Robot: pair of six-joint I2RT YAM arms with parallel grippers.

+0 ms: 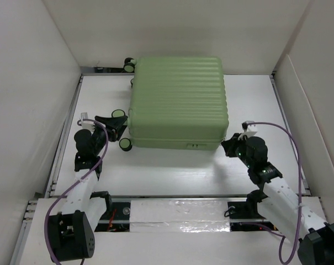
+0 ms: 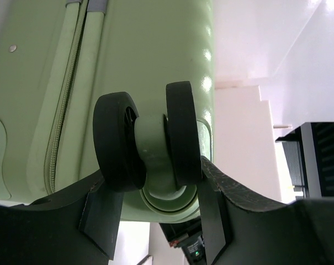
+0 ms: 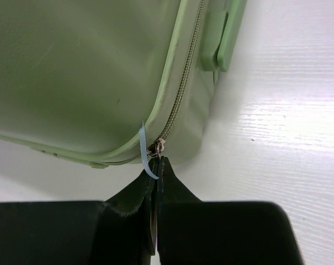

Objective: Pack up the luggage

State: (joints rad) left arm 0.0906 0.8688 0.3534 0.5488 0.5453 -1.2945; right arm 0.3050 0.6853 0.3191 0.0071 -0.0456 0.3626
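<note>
Lying flat with its lid down, the luggage (image 1: 178,102) fills the table (image 1: 172,176) from the centre toward 12 o'clock. The left gripper (image 2: 155,187) is clamped on a wheel (image 2: 147,143) at the luggage's 8 o'clock corner, I think to steady it. The right gripper (image 3: 157,165), at the 4 o'clock corner, has its fingers pressed together on the zipper pull (image 3: 158,146). The inside is hidden, so the filling seems finished. The zipper (image 3: 186,83) looks closed along the 3 o'clock side; about the near edge I cannot tell. Left to do, in my judgement: finishing the zipper and letting go.
</note>
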